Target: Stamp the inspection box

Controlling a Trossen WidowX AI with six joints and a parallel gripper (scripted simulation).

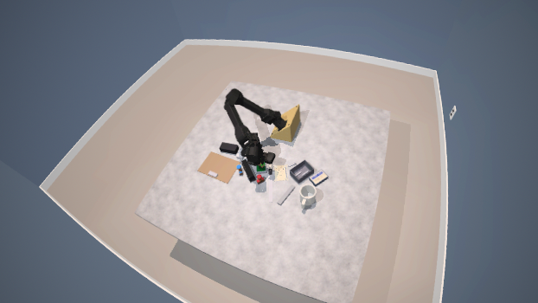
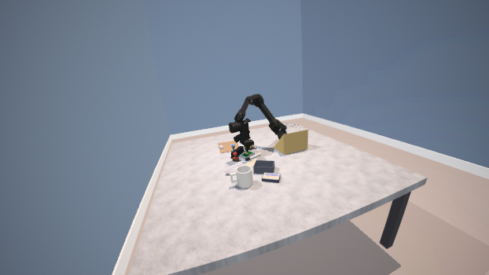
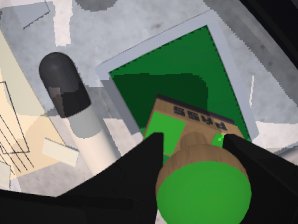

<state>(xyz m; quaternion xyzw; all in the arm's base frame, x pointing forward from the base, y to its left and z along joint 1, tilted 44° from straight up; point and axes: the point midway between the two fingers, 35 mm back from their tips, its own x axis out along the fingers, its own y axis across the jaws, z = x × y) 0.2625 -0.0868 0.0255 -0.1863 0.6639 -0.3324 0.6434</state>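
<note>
My gripper is shut on the PASS stamp, which has a round green knob and a wooden block with PASS lettering. The stamp is over the near part of the green ink pad in its grey case. Its underside is hidden, so I cannot tell whether it touches the pad. The cream card lies to the left of the pad in the wrist view. Part of a printed outline shows on it; the rest is cut off by the frame.
A black-capped marker stands out between pad and card. A red-knobbed object and a blue-topped one are close to the pad. A mug, labelled box and yellow wedge are farther out.
</note>
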